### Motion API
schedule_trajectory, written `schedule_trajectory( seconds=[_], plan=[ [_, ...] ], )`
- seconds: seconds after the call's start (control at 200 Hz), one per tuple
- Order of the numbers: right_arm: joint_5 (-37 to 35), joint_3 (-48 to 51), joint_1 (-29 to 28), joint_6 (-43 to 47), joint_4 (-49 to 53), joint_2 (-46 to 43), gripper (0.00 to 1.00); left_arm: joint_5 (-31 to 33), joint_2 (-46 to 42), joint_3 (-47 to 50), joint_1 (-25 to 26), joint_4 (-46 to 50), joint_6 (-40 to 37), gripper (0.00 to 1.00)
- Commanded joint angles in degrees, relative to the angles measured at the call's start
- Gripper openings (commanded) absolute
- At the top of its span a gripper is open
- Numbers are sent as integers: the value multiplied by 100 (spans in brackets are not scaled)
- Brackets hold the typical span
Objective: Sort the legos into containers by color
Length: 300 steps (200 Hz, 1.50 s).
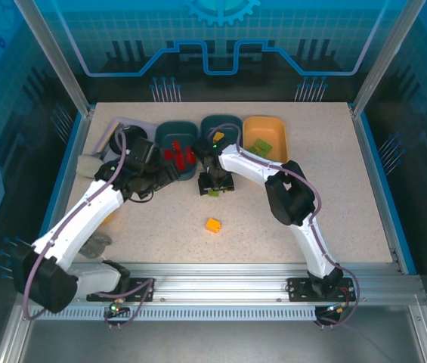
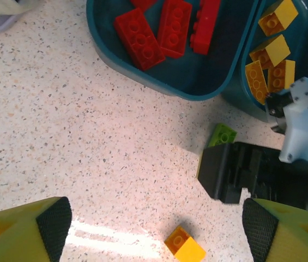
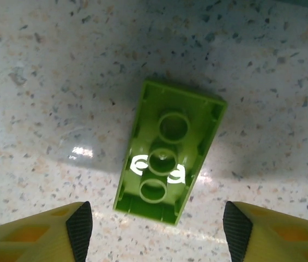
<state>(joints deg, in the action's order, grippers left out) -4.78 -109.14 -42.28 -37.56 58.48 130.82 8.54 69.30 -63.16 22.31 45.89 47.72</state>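
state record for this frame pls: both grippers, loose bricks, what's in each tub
left gripper: open, empty, above the table
right gripper: open, fingers either side of the green brick, not touching it
green brick: on the table, hollow underside up, in front of the middle teal tub
loose orange-yellow brick: on the table, nearer the arm bases
left teal tub: red bricks
middle teal tub: orange-yellow bricks
orange tub: green bricks

A robotics lab cell: aluminium frame point(image 1: 221, 274), blue printed panels point(image 1: 221, 45).
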Motion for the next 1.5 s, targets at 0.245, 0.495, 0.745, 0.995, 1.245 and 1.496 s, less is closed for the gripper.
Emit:
schedule_trajectory(
  seconds=[0.245,0.495,0.745,0.995,1.245,1.496],
  plan=[
    [-439,-248,-34,-180,-48,442,54,-16,-408,128,58,245,105,88],
    [-503,-116,-34,-177,-154,472,40,-67,-377,136,155,103,51,88],
    [-662,356,-12,-112,-418,-445,29,-392,-504,208,396,-140,-457,88],
    [-565,1031,568,-129,-313,-1990,26,-1161,-597,320,662,-1192,-685,88],
    [-267,754,1862,-3,-641,-1933,25,-1438,377,-375,797,-1843,-721,88],
    [88,-994,2643,-303,-838,-347,24,-1626,1279,-1158,873,-2035,-1042,88]
  ],
)
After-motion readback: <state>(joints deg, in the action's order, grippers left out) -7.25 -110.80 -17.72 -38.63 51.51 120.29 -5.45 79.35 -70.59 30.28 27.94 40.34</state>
